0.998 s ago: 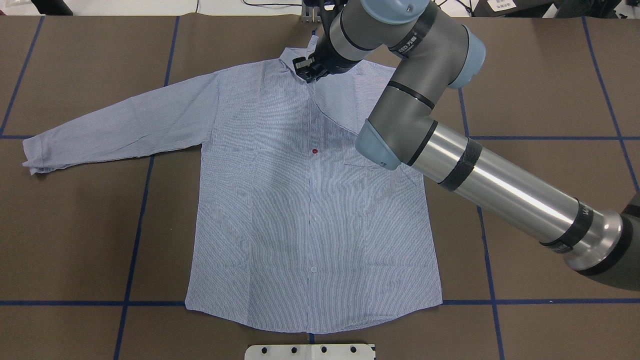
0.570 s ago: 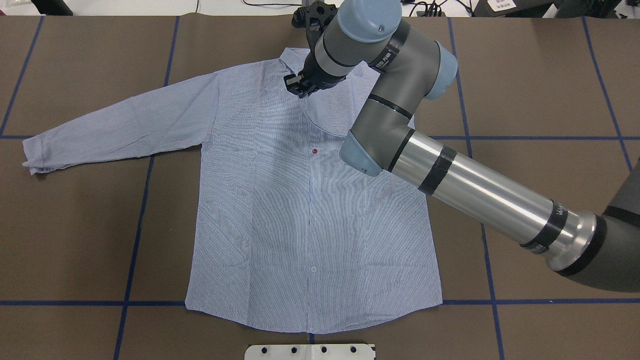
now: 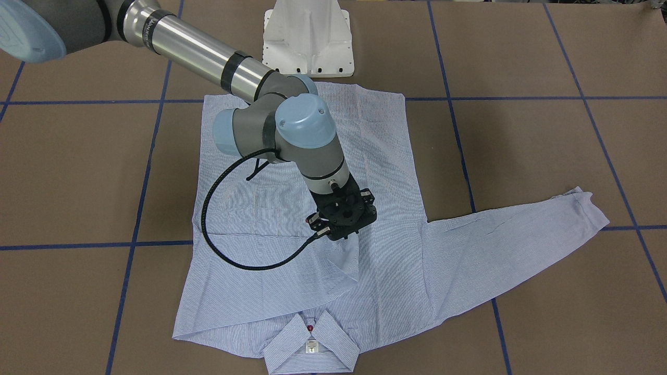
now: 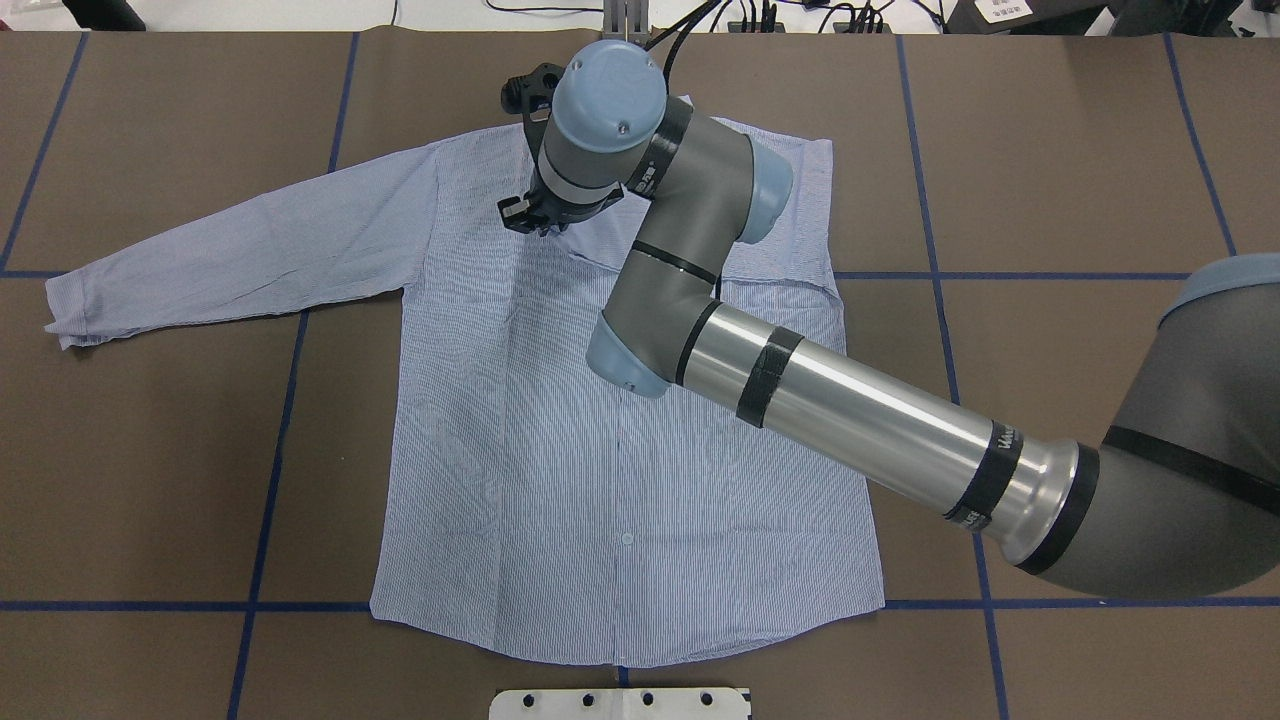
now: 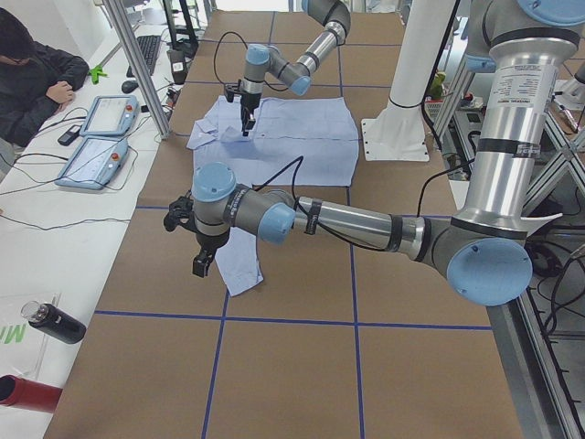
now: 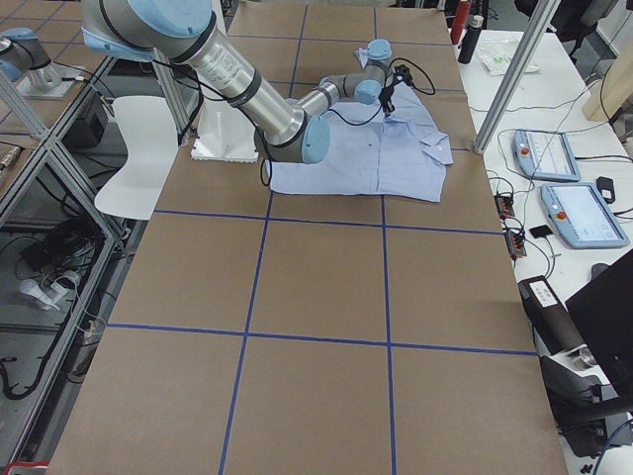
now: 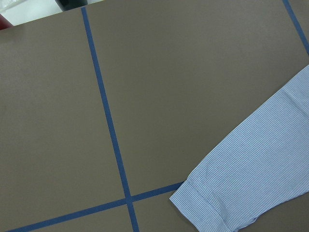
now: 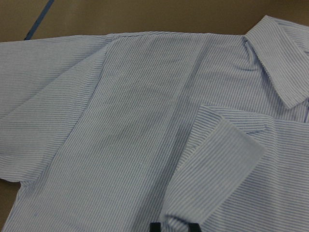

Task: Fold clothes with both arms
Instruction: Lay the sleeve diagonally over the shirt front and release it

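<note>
right gripper (image 4: 527,212): pinched on the folded-over sleeve (image 3: 292,291), low over the shirt's chest. the cuff (image 8: 227,154) lies just past the gripper's tips.
change: a second ago this gripper stood by the collar. it has since travelled toward the robot's left, drawing the sleeve across the front.
shirt (image 4: 560,480): flat, front up, mid-table, hem toward the robot, collar (image 3: 311,341) at the far side.
other sleeve (image 4: 240,250): stretched out to the robot's left, unmoved.
left gripper (image 5: 203,265): hovers above that sleeve's end (image 7: 203,203). spread or pressed together, cannot tell.
table (image 4: 1080,150): brown, gridded with blue tape.
judgement: first sleeve fold nearly laid. setting it down and letting go looks next, and the outstretched sleeve is yet to be folded.
</note>
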Controlling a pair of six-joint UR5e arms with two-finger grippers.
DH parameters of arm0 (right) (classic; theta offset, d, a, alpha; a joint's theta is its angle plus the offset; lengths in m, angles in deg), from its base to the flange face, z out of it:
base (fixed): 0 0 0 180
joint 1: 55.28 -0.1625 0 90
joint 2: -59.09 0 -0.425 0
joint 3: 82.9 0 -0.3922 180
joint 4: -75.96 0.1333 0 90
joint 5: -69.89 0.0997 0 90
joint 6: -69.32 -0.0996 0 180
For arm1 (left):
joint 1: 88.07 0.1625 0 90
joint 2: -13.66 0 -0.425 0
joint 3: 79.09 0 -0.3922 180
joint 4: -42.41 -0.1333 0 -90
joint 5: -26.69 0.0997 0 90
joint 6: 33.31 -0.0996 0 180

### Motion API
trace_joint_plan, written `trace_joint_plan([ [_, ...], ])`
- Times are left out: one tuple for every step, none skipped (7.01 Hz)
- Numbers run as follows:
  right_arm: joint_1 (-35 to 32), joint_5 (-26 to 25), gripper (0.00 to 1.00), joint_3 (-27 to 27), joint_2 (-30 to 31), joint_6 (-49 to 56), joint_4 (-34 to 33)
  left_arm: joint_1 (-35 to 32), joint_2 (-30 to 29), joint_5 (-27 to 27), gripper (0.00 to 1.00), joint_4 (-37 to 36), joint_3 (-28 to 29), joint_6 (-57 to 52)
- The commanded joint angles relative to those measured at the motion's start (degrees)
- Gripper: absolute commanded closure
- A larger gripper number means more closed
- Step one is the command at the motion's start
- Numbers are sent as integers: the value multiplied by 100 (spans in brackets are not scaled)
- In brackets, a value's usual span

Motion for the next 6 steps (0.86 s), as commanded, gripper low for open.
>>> trace_joint_plan([
  [348,-737,1,62,-129,-9,-53,0,-12,7,1,164,163,7],
  [349,-730,1,62,-121,-18,-54,0,14,7,1,200,181,7],
  [340,-739,1,62,-94,-27,-62,0,14,7,1,201,181,7],
  [262,-695,1,53,-94,-105,-54,0,5,7,1,201,181,16],
  [35,-268,1,35,-103,-236,-88,17,-21,16,1,201,242,51],
  [-254,362,1,-226,-77,-246,-750,253,5,51,1,557,269,678],
])
